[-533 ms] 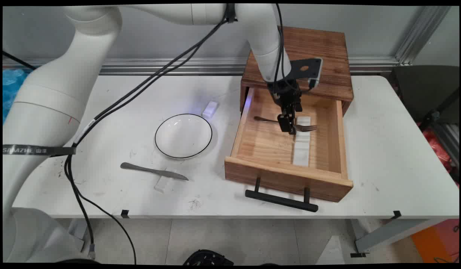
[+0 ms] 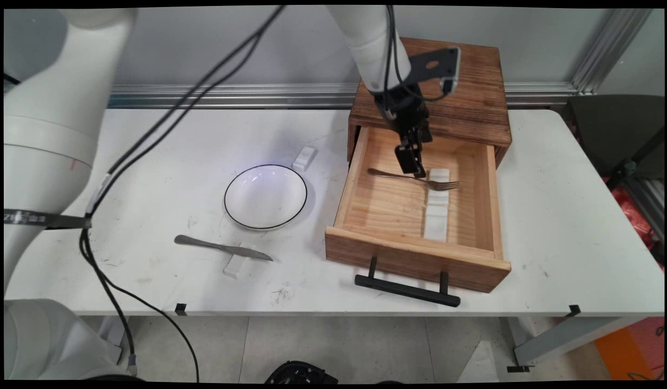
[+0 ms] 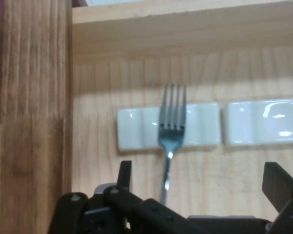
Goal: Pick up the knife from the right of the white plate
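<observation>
A silver fork [image 2: 398,176] lies across the open wooden drawer [image 2: 414,254], its tines resting on a white rest [image 2: 439,175]. My gripper [image 2: 417,170] hangs just above the fork's handle, open and holding nothing. In the hand view the fork [image 3: 172,126] points up between my spread fingers [image 3: 124,171], with its tines on the white rest [image 3: 136,129]. My gripper [image 3: 199,168] sits over the handle's lower part. A second white rest [image 3: 263,122] lies next to the first.
The drawer belongs to a dark wooden cabinet [image 2: 463,75] at the table's back and has a black handle [image 2: 406,289]. A white bowl [image 2: 265,195] sits mid-table. A knife [image 2: 222,248] lies on a white rest [image 2: 235,266]. Another white rest [image 2: 304,158] lies behind the bowl.
My gripper has risen and drawn back toward the cabinet, away from the fork. The fork stays on its rest in the drawer.
</observation>
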